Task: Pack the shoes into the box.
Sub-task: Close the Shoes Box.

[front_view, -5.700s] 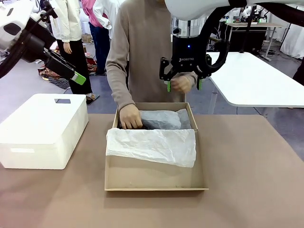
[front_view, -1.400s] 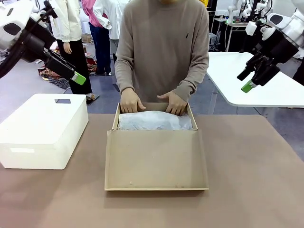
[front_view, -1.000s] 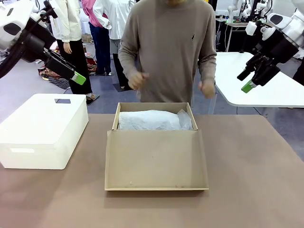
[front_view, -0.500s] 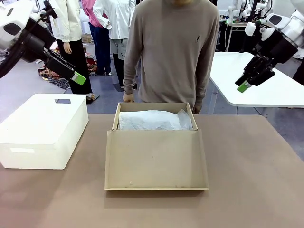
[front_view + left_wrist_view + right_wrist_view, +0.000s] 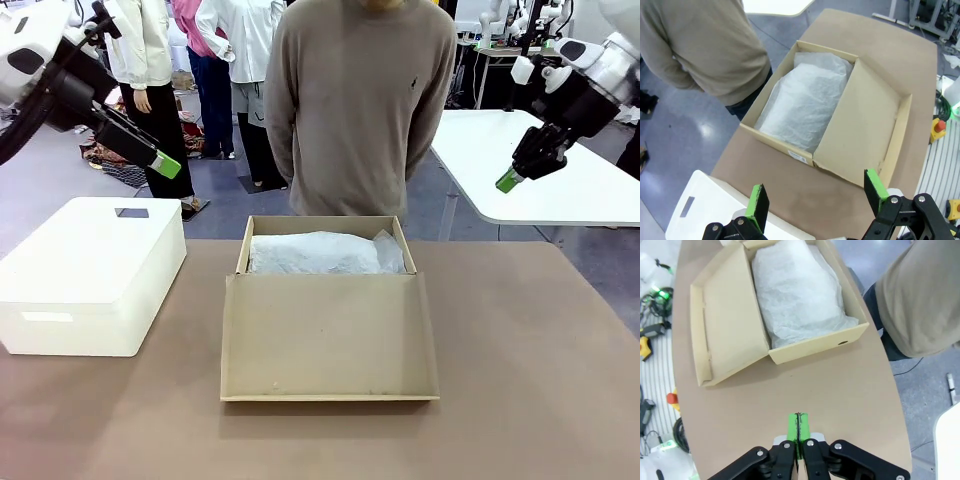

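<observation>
Tan cardboard shoebox (image 5: 328,330): middle of the tabletop (image 5: 520,400), near the far edge, flap lid lying open toward the near edge. White tissue paper (image 5: 325,252) covers the inside; contents hidden. Large white box (image 5: 90,270): left edge. Person (image 5: 360,100): standing behind the far edge. Left gripper (image 5: 816,187): raised above the left edge, fingers wide apart, empty. Right gripper (image 5: 798,422): raised at the right, pads pressed together.

No readable text, number or brand being shown anywhere. Small white sticker (image 5: 799,156) being carried on outer end wall of cardboard shoebox (image 5: 867,117); its print too small to be read. Tiny dark emblem (image 5: 413,82) being worn on chest of person's sweater (image 5: 345,110); shape not being made out.
</observation>
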